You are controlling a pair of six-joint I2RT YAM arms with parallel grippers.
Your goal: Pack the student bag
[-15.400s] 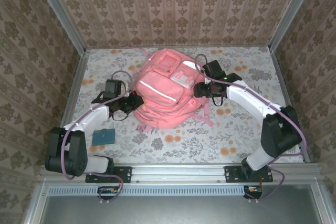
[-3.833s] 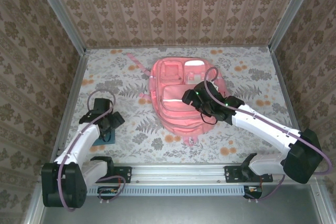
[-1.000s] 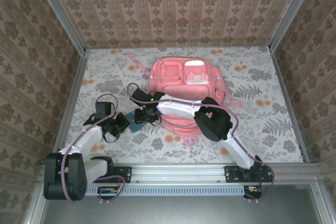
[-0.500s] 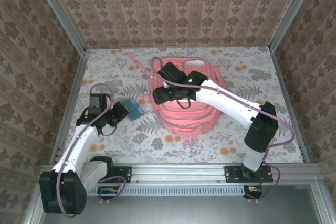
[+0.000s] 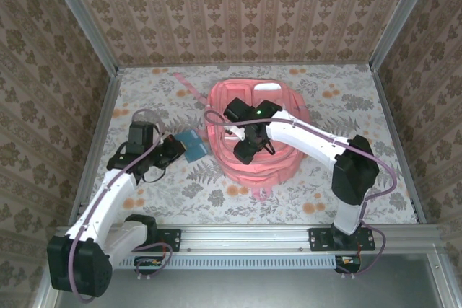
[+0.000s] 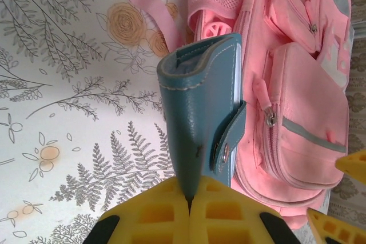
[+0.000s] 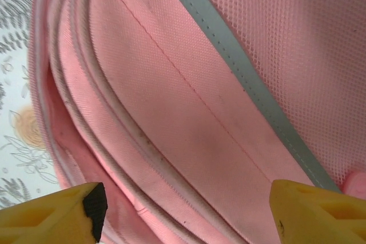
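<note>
Slipping worries me: my left pincer (image 6: 189, 199) nips only the notebook (image 6: 201, 112) by its edge. My right pincer (image 7: 184, 212) stands open and empty over the bag (image 6: 297, 84).

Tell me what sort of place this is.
Most likely a small robot test booth dressed up like a home. Patterned wallpaper panels sit in bare metal framing, a floral cloth is spread underneath, and a left arm and right arm are bolted to a rail.
</note>
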